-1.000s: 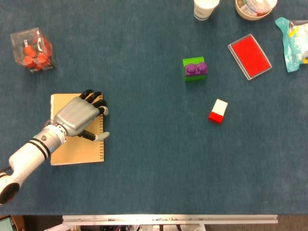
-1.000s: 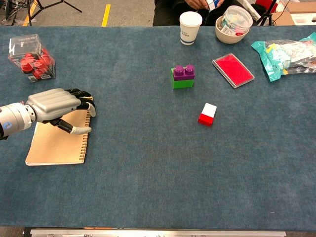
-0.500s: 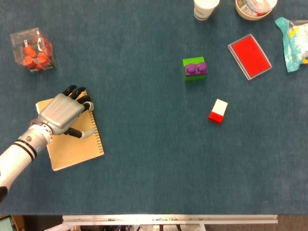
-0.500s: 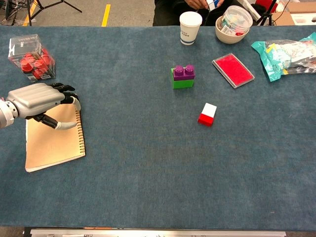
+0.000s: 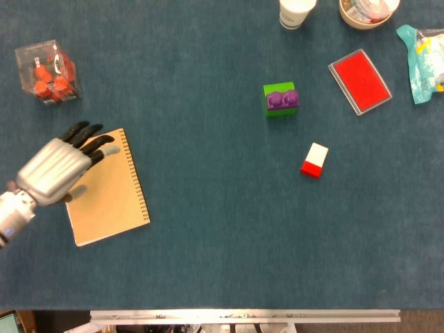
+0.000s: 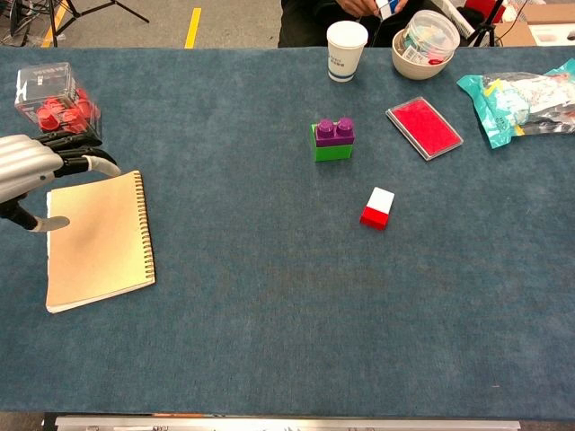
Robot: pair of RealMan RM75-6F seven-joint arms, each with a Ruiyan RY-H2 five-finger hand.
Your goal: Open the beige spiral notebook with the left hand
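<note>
The beige spiral notebook (image 5: pixel 109 189) (image 6: pixel 97 240) lies closed on the blue table at the left, its wire spine along the right edge and its body turned a little askew. My left hand (image 5: pixel 57 166) (image 6: pixel 34 171) hovers over the notebook's upper left corner, fingers apart and holding nothing. It sits above the cover; I cannot tell if it touches. My right hand shows in neither view.
A clear box of red pieces (image 5: pixel 47 71) stands just beyond the left hand. A green and purple block (image 5: pixel 280 98), a red and white block (image 5: pixel 314 159), a red tray (image 5: pixel 359 80), a paper cup (image 6: pixel 346 50), a bowl (image 6: pixel 424 43) and a plastic bag (image 6: pixel 521 101) lie to the right.
My left hand has drawn back to the left, off the spiral edge. The notebook was dragged and rotated with it, then let go; it stays closed.
</note>
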